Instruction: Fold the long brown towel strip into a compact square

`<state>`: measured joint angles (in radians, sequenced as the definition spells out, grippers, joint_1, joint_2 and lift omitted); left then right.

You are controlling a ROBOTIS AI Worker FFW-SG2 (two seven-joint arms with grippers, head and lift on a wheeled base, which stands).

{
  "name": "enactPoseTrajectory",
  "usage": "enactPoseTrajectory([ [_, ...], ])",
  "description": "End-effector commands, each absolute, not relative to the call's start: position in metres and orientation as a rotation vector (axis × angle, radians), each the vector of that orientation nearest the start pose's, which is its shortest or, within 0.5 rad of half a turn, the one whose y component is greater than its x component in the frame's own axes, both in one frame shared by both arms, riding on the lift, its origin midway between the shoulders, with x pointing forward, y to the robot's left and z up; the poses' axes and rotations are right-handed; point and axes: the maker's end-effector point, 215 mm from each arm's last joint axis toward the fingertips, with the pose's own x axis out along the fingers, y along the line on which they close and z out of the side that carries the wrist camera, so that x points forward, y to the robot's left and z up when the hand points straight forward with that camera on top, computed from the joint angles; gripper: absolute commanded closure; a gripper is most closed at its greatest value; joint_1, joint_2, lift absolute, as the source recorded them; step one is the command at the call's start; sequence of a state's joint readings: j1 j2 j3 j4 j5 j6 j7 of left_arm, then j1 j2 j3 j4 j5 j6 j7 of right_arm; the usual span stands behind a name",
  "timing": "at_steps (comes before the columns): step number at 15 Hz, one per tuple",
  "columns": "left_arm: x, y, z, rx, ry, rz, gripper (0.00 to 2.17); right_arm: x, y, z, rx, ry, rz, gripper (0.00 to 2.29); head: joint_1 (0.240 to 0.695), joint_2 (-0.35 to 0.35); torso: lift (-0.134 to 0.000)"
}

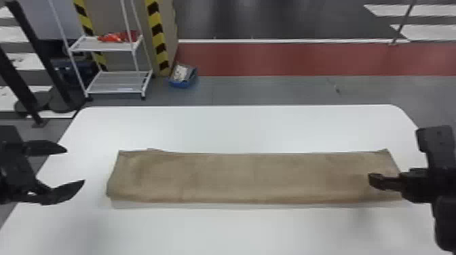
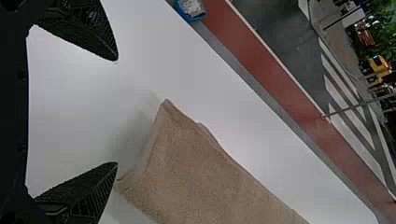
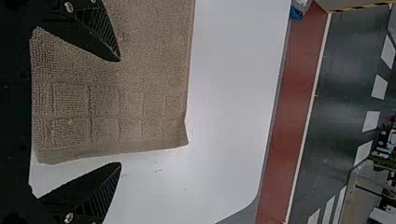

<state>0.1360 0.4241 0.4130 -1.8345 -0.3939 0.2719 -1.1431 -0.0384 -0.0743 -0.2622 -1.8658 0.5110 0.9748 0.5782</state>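
1. Brown, loop-textured cloth: the towel strip (image 1: 254, 178) lies flat, lengthwise across the white table (image 1: 237, 127), already narrow but at full length.
2. Finger state: my left gripper (image 2: 116, 112) is spread wide and empty, apart from the strip's left end. My right gripper (image 3: 120, 112) is equally wide and empty at the right end, one finger over the cloth, the other beyond its end edge.
3. Recommended step: fold one end inward. I should lower before closing and pinch every layer at the end edge; a shallow pinch may lift only the top layer.
4. Carry the end in a low arc, keeping the long edges aligned. Dragging would probably skew the stack.
5. Release flat, press the crease, then repeat from the other end until square.
6. Containers: on the floor beyond the table, a blue bin (image 1: 183, 83) holds whitish contents (image 1: 180, 72) that I cannot identify. Beside it, a white rack (image 1: 101, 48) carries red-orange items (image 1: 117, 37) on its upper shelf.
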Motion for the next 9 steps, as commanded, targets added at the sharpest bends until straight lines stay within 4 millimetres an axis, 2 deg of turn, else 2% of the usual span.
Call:
enactPoseTrajectory([
  [1,0.469,0.413,-0.361,0.58,0.53,-0.597,0.08,0.511,-0.401,-0.427,-0.182,0.729,-0.042,0.09,0.695,0.016,-0.128],
  [6,0.448,0.404,-0.373,0.116,0.572,-0.467,0.15,0.511,-0.399,-0.427,-0.176,0.727,-0.041,0.09,0.695,0.016,-0.128],
  [8,0.443,0.394,-0.372,-0.023,0.584,-0.402,0.15,0.511,-0.398,-0.427,-0.177,0.727,-0.04,0.09,0.695,0.015,-0.128],
  [9,0.436,0.385,-0.378,-0.099,0.619,-0.368,0.15,0.511,-0.398,-0.427,-0.175,0.727,-0.041,0.09,0.695,0.012,-0.128],
])
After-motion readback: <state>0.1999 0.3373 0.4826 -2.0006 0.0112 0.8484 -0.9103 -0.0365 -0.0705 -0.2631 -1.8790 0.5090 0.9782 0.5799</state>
